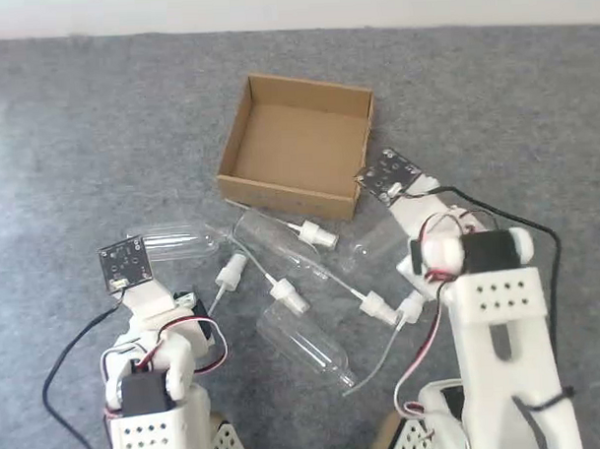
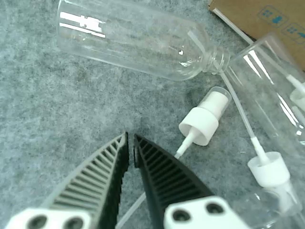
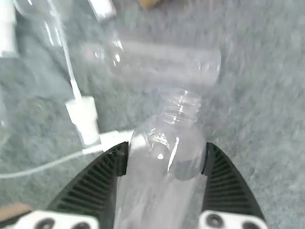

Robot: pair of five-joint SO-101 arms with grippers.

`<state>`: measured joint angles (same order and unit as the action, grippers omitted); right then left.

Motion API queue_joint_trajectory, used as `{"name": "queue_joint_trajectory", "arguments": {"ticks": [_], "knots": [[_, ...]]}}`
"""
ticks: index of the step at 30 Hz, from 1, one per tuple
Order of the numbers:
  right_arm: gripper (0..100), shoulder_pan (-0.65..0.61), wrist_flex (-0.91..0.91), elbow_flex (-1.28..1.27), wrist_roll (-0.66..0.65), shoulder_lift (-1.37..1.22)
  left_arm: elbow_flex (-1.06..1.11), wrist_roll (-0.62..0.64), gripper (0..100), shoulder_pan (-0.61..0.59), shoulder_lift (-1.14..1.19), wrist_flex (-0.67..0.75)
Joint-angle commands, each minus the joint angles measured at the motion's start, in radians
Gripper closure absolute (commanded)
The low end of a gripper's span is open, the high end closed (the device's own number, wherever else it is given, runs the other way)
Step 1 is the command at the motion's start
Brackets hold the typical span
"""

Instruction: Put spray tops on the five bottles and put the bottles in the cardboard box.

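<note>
My left gripper (image 2: 131,142) is shut and empty, low over the grey mat. A white spray top (image 2: 202,121) lies just beyond its tips, the dip tube running under one finger. A clear bottle (image 2: 138,40) lies further off, neck towards a second bottle (image 2: 271,90). My right gripper (image 3: 165,149) is shut on a clear bottle (image 3: 164,162) without a top, neck pointing away. Another bottle (image 3: 152,62) lies crosswise past it, and a spray top (image 3: 83,119) sits beside it. The cardboard box (image 1: 240,138) stands empty at the back centre.
More spray tops (image 1: 288,296) (image 1: 377,306) (image 1: 320,234) and a loose bottle (image 1: 304,345) are scattered on the mat between the arms. The left arm (image 1: 153,387) is at front left, the right arm (image 1: 495,316) at front right, cables trailing.
</note>
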<state>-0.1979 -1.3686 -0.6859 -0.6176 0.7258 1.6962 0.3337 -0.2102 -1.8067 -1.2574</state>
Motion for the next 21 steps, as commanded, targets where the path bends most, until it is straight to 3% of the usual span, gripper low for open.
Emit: {"name": "queue_joint_trajectory", "arguments": {"ticks": [1, 11, 21], "knots": [[85.5, -0.074, 0.027, 0.048, 0.057, 0.085, -0.012, 0.006, 98, -0.003, -0.014, -0.003], [85.5, -0.157, 0.168, 0.046, 0.238, 0.133, -0.012, 0.006, 98, -0.003, -0.014, -0.003], [85.5, -0.160, 0.286, -0.069, 0.374, 0.315, -0.012, 0.006, 98, -0.003, -0.014, -0.003]]}}
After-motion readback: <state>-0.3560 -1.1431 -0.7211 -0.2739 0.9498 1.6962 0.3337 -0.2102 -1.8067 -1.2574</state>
